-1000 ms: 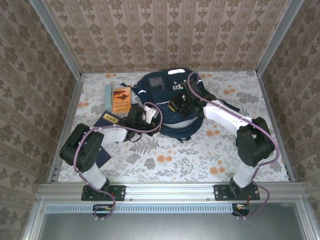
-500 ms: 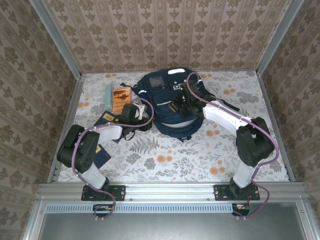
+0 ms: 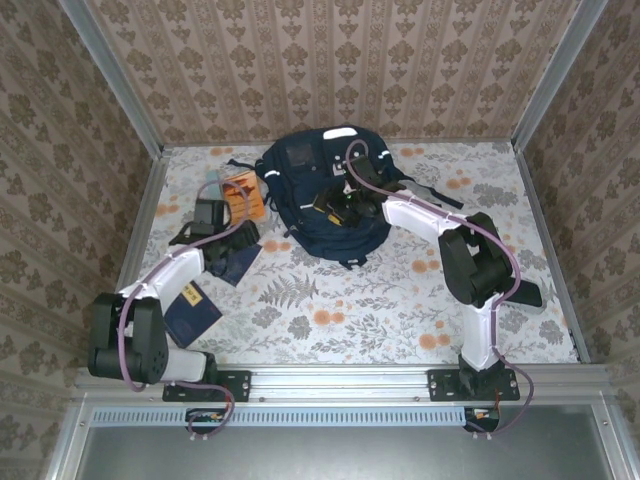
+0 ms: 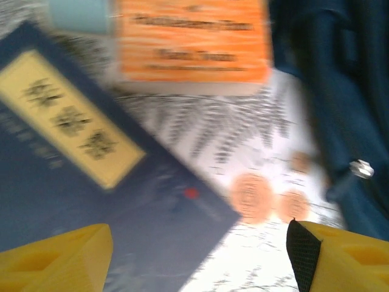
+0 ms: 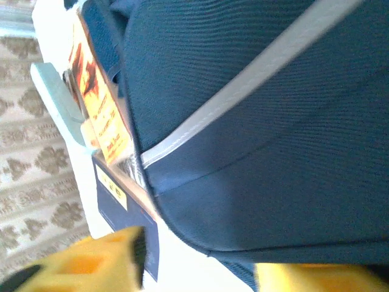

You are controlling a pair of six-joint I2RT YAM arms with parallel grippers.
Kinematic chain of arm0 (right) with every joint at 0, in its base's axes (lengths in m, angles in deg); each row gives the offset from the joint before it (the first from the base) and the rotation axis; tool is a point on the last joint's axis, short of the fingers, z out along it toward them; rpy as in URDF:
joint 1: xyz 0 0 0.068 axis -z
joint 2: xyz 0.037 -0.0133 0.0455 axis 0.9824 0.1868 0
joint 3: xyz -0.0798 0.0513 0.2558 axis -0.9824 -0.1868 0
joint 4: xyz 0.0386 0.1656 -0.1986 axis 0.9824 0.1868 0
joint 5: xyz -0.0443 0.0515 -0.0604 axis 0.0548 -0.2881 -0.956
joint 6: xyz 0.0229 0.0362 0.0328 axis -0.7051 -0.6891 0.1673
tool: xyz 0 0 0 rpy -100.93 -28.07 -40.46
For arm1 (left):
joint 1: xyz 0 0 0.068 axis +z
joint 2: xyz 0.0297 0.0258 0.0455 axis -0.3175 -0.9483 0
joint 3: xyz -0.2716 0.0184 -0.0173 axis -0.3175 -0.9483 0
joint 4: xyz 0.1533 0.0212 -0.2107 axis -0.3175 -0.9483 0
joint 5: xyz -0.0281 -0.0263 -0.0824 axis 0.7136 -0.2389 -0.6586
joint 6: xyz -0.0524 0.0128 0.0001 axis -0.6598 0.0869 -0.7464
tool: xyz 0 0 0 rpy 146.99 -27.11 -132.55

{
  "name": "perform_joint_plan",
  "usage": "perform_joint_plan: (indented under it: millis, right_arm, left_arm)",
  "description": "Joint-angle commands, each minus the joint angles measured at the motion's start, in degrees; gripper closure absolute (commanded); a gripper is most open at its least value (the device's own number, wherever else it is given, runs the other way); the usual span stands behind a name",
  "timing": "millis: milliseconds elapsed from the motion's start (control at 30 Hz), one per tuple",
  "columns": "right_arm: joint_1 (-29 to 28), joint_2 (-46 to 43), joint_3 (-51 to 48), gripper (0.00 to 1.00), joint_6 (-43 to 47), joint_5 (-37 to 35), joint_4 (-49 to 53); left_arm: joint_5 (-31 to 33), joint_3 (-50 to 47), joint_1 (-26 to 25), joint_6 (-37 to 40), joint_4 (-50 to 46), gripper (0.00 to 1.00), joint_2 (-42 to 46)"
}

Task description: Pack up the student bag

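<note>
Top external: the student bag (image 3: 318,190) lies toward the far middle of the table (image 3: 340,300), a soft, slumped navy pack. The right hand (image 3: 335,207) rests on its front. The left hand (image 3: 208,215) hovers to the bag's left above a cluster of books: an orange book (image 3: 243,193), a dark blue book (image 3: 232,258) and a second blue book (image 3: 190,305) lying nearer. The step looks like fetching a book while the other arm steadies the bag.

Left wrist: the left hand (image 4: 200,261) is spread wide and holds nothing, its yellow fingertips (image 4: 61,255) well apart above the dark blue book's matte cover and cream label. To do this well, it should probably come down squarely over one edge of the book, since thin flat covers on a printed cloth give little to pinch. The bag's fabric and a small metal zip pull (image 4: 363,168) sit close on the right, so the fingers should keep clear of them.

Right wrist: woven navy cloth with a pale reflective stripe (image 5: 243,103) bulges between the yellow fingers (image 5: 91,261). They stand apart, but I cannot tell whether they pinch the fabric. Limp cloth will sag, so the opening likely needs holding taut.
</note>
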Motion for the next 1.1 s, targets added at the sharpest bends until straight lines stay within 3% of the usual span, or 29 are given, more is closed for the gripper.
perform_joint_plan:
  millis: [0,167,400,567,867,967,1067]
  right_arm:
    - [0.0,-3.1,0.0,0.33,5.8,-2.4,2.2]
    - [-0.1,-8.3,-3.3,0.22,10.4,-5.3,4.5]
    - [-0.1,-12.9,-7.1,0.20,13.7,-7.8,6.3]
    - [-1.1,-12.9,-7.0,0.21,15.7,-8.8,6.9]
    - [-4.2,-13.8,-8.5,0.25,17.0,-12.1,7.6]
    - [-5.3,-13.8,-9.2,0.25,17.5,-12.5,7.3]
    - [-7.7,-12.6,-7.8,0.28,20.0,-12.3,8.6]
  left_arm:
    - [0.0,2.4,2.6,-2.8,-5.8,0.22,-3.3]
    - [-2.6,6.7,3.4,-1.0,-6.9,0.26,-11.4]
    - [-7.5,6.1,1.7,-1.6,-7.9,0.32,-15.3]
    - [-9.2,1.5,-3.4,-2.8,-10.1,0.34,-11.8]
    - [-9.9,-5.1,-19.2,-7.5,-14.2,0.36,-3.7]
    - [-6.5,-3.9,-18.9,-8.3,-16.9,0.32,2.1]
    - [-3.2,-2.5,-14.7,-9.4,-19.2,0.27,7.9]
